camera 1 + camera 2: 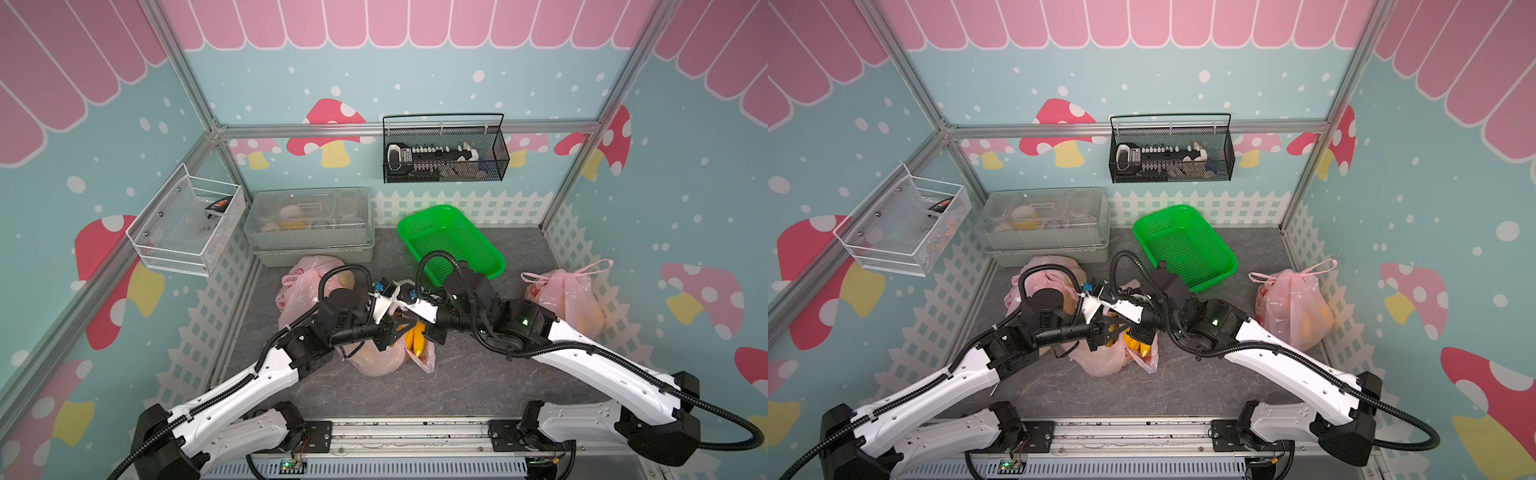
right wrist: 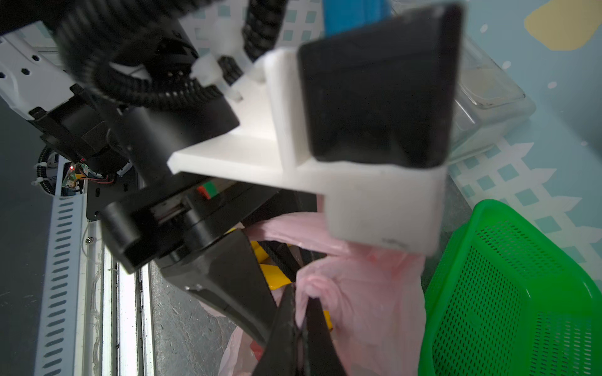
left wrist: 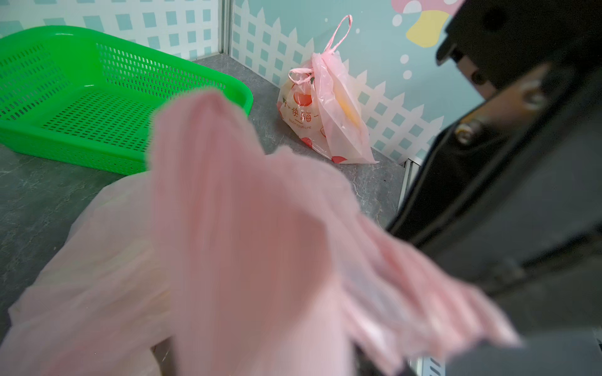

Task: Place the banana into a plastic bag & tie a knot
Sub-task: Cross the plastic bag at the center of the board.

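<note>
Plastic this thin is limp and slippery; the bag lies on the surface, banana inside, best taken by a bunched handle. Right tool pinches that handle; left tool hangs part-open above.

A green basket lies near the back edge of the bench, a clear lidded box in its back left corner, a tied pink bag at the right edge. A black wire basket hangs on the back wall, a white mesh basket on the left.
</note>
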You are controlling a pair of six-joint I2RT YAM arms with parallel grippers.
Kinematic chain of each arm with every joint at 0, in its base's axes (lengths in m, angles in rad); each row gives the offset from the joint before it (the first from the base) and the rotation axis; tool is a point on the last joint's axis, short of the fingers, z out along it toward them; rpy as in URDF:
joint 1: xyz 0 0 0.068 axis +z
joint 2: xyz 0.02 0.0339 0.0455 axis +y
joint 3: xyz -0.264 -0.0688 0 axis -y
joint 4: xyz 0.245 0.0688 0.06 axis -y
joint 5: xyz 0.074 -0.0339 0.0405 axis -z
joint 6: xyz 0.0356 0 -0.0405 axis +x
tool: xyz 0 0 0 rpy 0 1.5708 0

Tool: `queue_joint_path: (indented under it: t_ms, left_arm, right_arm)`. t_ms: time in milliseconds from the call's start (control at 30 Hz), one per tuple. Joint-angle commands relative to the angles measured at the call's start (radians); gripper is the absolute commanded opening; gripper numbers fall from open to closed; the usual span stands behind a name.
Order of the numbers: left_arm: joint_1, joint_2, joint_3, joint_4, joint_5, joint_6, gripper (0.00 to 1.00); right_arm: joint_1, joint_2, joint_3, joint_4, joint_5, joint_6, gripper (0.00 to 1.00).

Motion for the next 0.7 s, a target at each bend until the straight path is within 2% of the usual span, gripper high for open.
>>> queue_joint_path:
  t_ms: [0,133,367,667]
  left_arm:
    - [-0.017,-0.030,-0.033,0.102,-0.087,0.017,0.39]
    - [-0.029,-0.034,-0.072,0.191,-0.146,0.022,0.41]
    - [-0.032,-0.006,-0.104,0.362,-0.182,0.027,0.44]
    - [-0.032,0.063,-0.114,0.511,-0.120,0.052,0.48]
  right_arm:
    - [0.009,-0.003,0.003,0.050,-0.008,0.033,0.00]
    - [0.013,-0.008,-0.015,0.068,-0.032,0.056,0.00]
    - [0.018,-0.011,-0.036,0.069,-0.045,0.069,0.00]
    - [0.017,-0.017,-0.050,0.081,-0.067,0.093,0.00]
